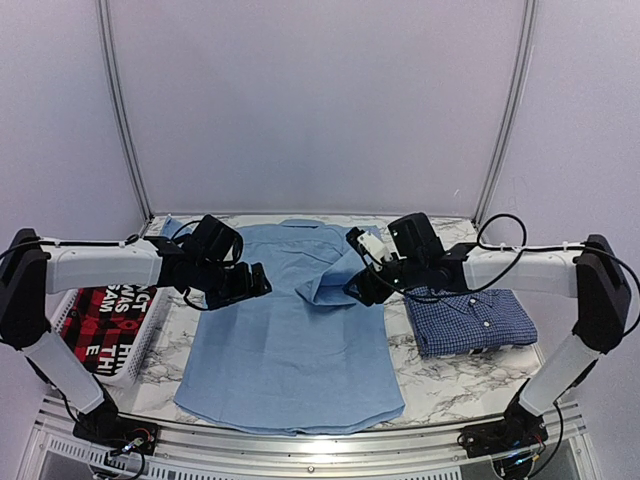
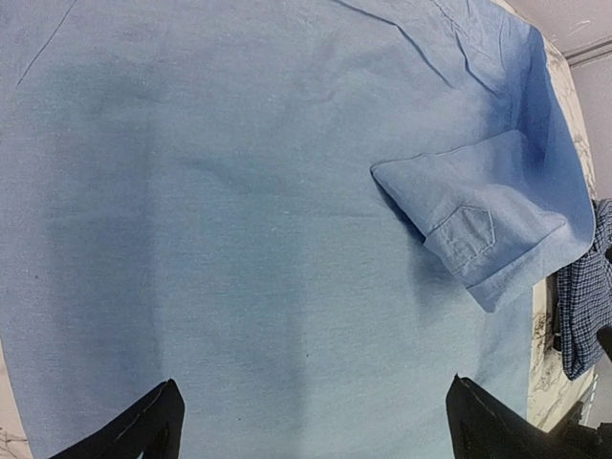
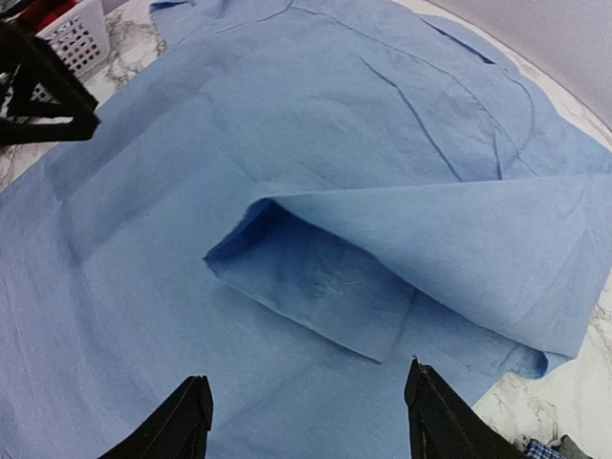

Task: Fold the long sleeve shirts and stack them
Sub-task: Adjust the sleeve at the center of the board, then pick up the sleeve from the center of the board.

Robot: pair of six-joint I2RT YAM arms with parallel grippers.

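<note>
Marble-patterned, the desk (image 1: 450, 385) carries both garments. The light blue shirt (image 1: 285, 350) lies spread flat at its middle, its long axis running from the collar at the far side to the hem at the near edge. The dark blue checked shirt (image 1: 470, 320) sits to the right of it, already folded into a compact rectangle and well back from the blue hem.

The right sleeve (image 1: 330, 285) of the light blue shirt is turned in across the body, so that side is narrowed. The left side is not yet folded, and its sleeve is mostly hidden under the left arm.

The left claw (image 1: 258, 282) hovers over the shirt's left margin, released, its fingers (image 2: 143, 430) spread with only flat cloth between them. The right claw (image 1: 358, 288) hangs above the folded sleeve, also released and gripping nothing; its fingers (image 3: 182, 421) frame the cuff (image 3: 306, 296) from above.

Judging by this, the next step is for the right claw to grip and adjust the folded right sleeve. The left edge lies directly below and just outboard of the left claw, which is far nearer to it than the right one. The fold line there should run parallel to the shirt's long axis.
</note>
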